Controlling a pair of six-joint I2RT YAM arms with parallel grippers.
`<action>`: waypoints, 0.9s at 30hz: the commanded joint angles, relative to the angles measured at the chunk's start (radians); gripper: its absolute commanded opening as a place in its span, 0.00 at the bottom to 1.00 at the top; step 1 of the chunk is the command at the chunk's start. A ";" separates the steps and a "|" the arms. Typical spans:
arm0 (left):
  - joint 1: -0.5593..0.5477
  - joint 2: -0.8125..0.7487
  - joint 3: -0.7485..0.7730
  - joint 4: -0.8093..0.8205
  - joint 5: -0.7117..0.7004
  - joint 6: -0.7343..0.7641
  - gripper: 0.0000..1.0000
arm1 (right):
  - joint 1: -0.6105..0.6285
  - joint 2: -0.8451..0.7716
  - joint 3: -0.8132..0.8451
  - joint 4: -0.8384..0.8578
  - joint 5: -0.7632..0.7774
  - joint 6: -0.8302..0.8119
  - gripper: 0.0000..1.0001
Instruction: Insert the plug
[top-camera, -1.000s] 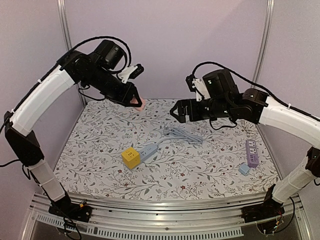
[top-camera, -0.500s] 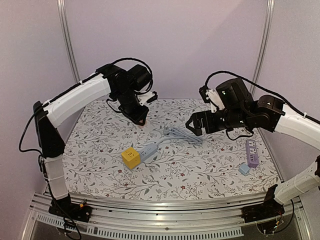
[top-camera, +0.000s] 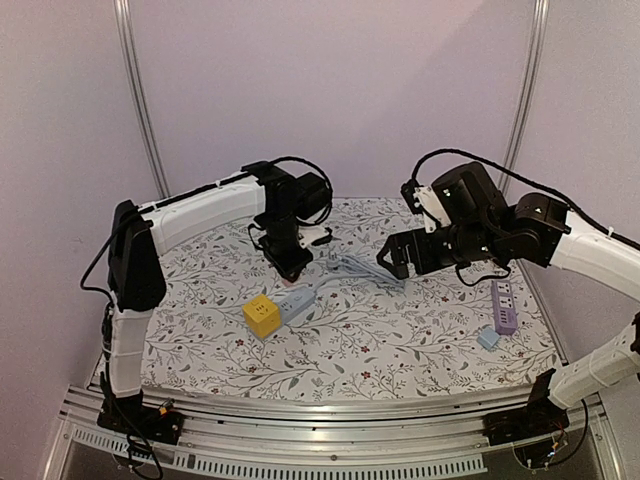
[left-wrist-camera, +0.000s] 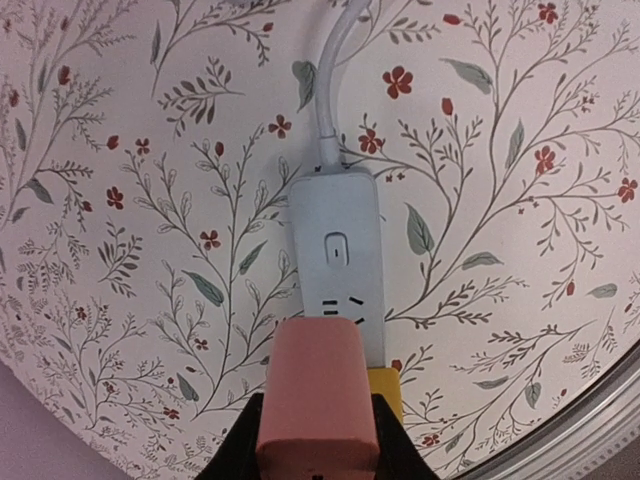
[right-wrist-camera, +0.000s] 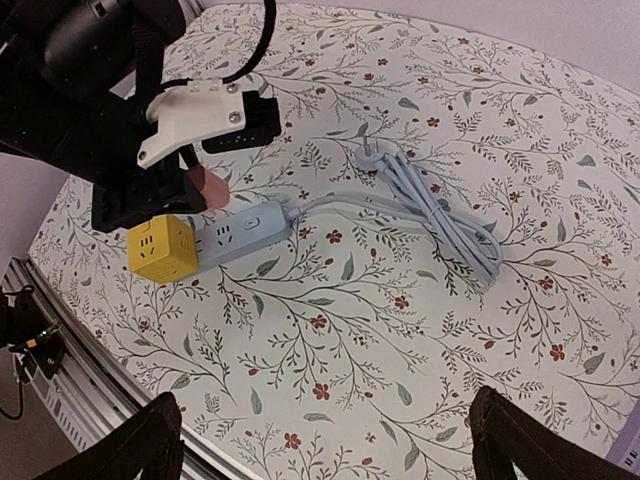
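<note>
Power strip (top-camera: 297, 301), floral tabletop (top-camera: 400, 330), seemingly lilac walls (top-camera: 340, 90)

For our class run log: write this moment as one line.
left gripper: shut on pink plug | plug over grey power strip | right gripper: open, empty

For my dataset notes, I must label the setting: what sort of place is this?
Probably a robotics lab test cell: left arm and right arm bolted to an aluminium rail, plain walls between metal posts, and a cloth-covered table holding a grey power strip and a purple power strip.
</note>
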 joint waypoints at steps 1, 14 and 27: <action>-0.006 -0.010 -0.049 -0.003 0.031 0.030 0.00 | -0.002 -0.020 -0.018 -0.020 0.006 -0.005 0.99; 0.005 -0.098 -0.205 0.105 -0.014 0.002 0.00 | -0.001 0.010 -0.018 0.019 -0.024 0.007 0.99; 0.013 -0.063 -0.201 0.120 0.016 -0.013 0.00 | -0.001 0.035 -0.008 0.023 -0.037 0.000 0.99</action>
